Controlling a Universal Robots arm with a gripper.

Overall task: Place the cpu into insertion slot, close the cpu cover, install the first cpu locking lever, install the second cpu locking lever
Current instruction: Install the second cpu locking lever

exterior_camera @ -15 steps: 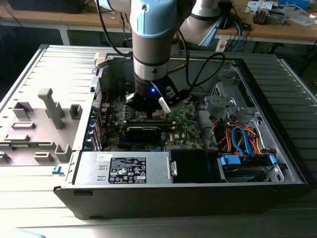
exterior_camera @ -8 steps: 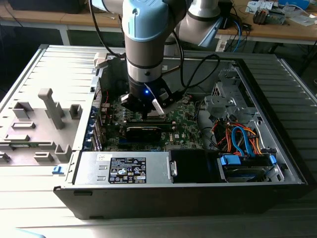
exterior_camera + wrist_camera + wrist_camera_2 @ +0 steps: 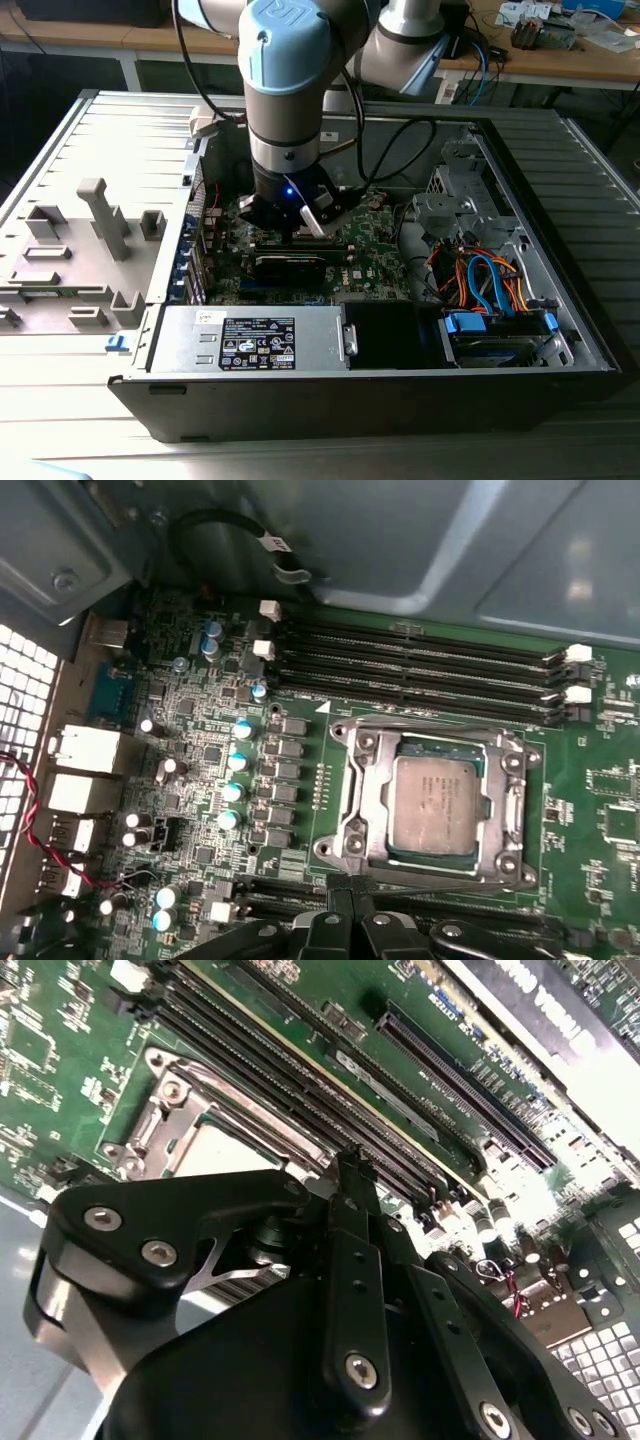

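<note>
Over the open PC case [image 3: 560,330], arm [image 3: 290,90] plunges straight down, blue-grey wrist joint vertical, gripper [image 3: 300,222] low above the motherboard [image 3: 375,250]. Both wrist views show the black gripper [image 3: 352,912] fingers [image 3: 352,1260] drawn tight together, tips meeting, nothing between them; clenched and empty.

Cpu [image 3: 437,802] sits flat in the slot [image 3: 432,805]: square chip, dull grey metal top, slightly smudged. Silver frame [image 3: 365,800] rings it, stamped metal with screw heads at the corners. Fingertips hang just beside the frame's edge, whether touching cannot be told. Cover and levers hard to separate from the frame.

Board is green, densely studded: 4 long black memory slots [image 3: 420,665] with white end clips, rows of small cylindrical capacitors [image 3: 236,775] with pale blue tops. Second wrist view catches the cpu [image 3: 215,1150] partly behind matte black gripper links with bright screw heads.

Case is grey sheet metal; bundle of orange and blue cables [image 3: 485,275] at the exterior view's right.
</note>
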